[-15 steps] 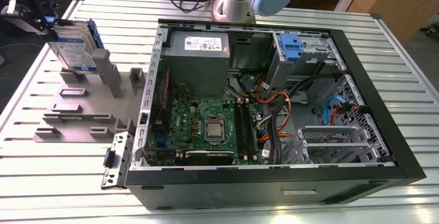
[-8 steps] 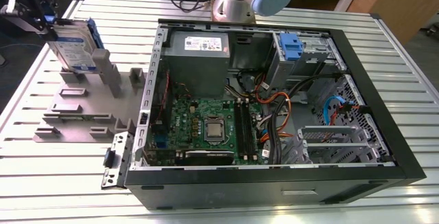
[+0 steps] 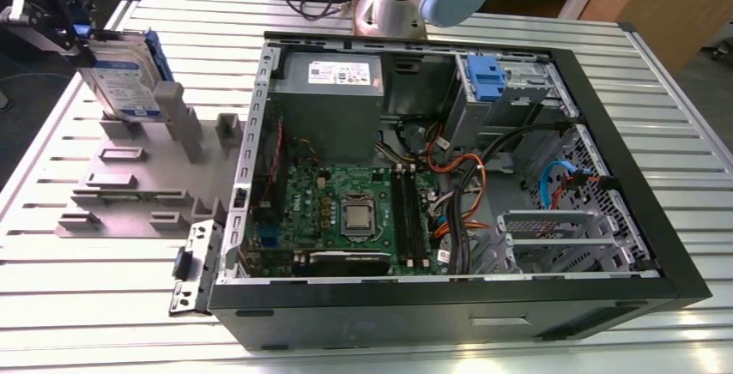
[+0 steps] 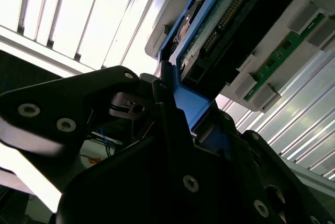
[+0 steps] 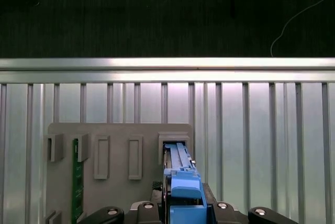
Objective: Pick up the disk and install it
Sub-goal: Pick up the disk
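Observation:
The disk (image 3: 122,75) stands on edge in a slot of the grey fixture plate (image 3: 129,192) at the exterior view's left, its white-and-blue label facing the camera and its blue carrier frame along the back edge. My gripper (image 3: 82,41) is at its upper end. In the second wrist view the black fingers (image 4: 159,96) press on both sides of the disk's blue frame (image 4: 189,101); the gripper (image 4: 188,111) is shut on it. In the first wrist view the disk (image 5: 179,174) runs from the gripper (image 5: 180,211) into the fixture's slot.
An open computer case (image 3: 641,245) lies to the exterior view's right of the fixture, with a drive bay and blue latch (image 3: 486,79) at its far side and a grey power-supply box (image 3: 330,91) beside it. A green memory stick (image 5: 76,178) stands in another fixture slot. The slatted table's edge (image 5: 167,64) is close.

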Action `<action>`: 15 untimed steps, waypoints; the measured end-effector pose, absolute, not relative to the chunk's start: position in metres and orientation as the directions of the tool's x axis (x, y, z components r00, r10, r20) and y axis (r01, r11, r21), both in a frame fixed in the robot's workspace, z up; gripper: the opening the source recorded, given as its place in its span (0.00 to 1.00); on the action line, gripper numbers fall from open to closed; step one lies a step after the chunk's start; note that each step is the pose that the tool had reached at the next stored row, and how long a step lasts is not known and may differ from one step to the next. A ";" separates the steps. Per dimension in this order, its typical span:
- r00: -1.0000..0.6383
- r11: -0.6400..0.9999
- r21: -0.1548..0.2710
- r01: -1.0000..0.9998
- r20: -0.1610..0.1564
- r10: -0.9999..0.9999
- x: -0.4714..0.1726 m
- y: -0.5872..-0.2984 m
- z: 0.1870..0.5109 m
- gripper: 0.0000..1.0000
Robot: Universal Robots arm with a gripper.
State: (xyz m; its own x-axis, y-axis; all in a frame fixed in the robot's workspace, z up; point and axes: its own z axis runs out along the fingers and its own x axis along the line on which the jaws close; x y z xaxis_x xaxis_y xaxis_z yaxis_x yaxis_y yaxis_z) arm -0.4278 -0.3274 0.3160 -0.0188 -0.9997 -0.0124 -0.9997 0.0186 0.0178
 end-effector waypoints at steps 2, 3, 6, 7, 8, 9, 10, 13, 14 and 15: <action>-0.019 0.019 0.018 -1.000 -0.012 -1.000 -0.428 -0.327 0.316 0.36; -0.019 0.019 0.018 -1.000 -0.012 -1.000 -0.428 -0.327 0.317 0.36; -0.019 0.019 0.018 -1.000 -0.012 -1.000 -0.428 -0.327 0.318 0.36; -0.019 0.019 0.018 -1.000 -0.012 -1.000 -0.428 -0.327 0.319 0.36; -0.019 0.019 0.018 -1.000 -0.012 -1.000 -0.428 -0.327 0.319 0.36; -0.019 0.019 0.017 -1.000 -0.013 -1.000 -0.428 -0.327 0.320 0.36; -0.019 0.019 0.017 -1.000 -0.013 -1.000 -0.428 -0.327 0.320 0.36; -0.019 0.019 0.018 -1.000 -0.012 -1.000 -0.428 -0.327 0.321 0.36; -0.019 0.019 0.018 -1.000 -0.012 -1.000 -0.428 -0.327 0.322 0.36; -0.019 0.019 0.018 -1.000 -0.012 -1.000 -0.428 -0.327 0.322 0.36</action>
